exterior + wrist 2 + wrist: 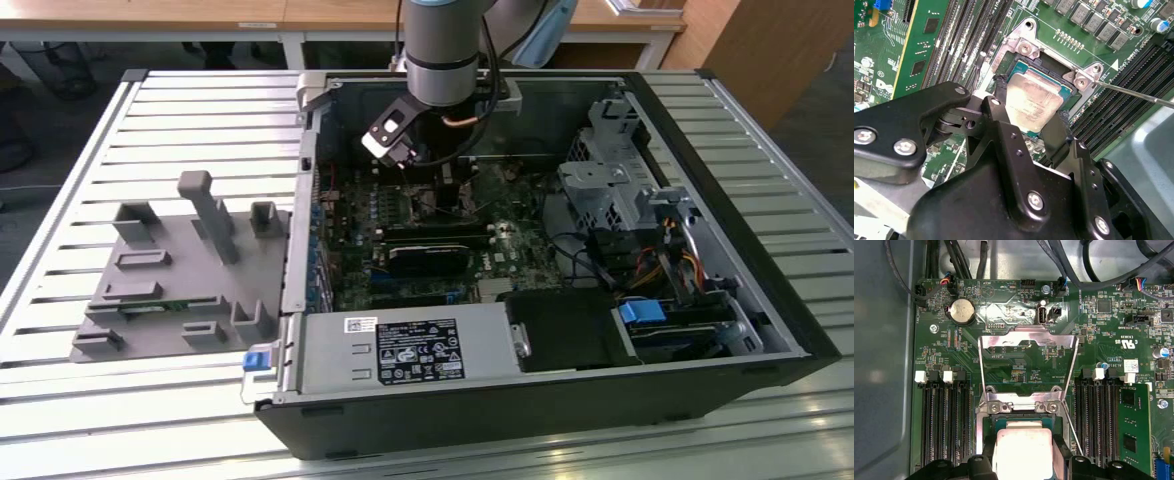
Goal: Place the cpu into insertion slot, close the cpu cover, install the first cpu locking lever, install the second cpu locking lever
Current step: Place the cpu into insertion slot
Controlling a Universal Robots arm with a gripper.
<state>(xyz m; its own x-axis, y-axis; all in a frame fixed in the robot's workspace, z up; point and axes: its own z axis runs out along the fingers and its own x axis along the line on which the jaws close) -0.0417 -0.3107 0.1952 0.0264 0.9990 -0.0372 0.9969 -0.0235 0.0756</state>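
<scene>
My fingers clamp the cpu by opposite edges at the insertion slot; light, stiff, probably fragile underneath, so edges only

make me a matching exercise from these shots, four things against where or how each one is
Things: 1 cpu; 2 cpu cover; 3 coin cell; 4 grey fixture.
States: a open, flipped up; b on the slatted table; c between the fingers of the tool; d round and silvery.
Pairs: 1-c, 2-a, 3-d, 4-b.
</scene>
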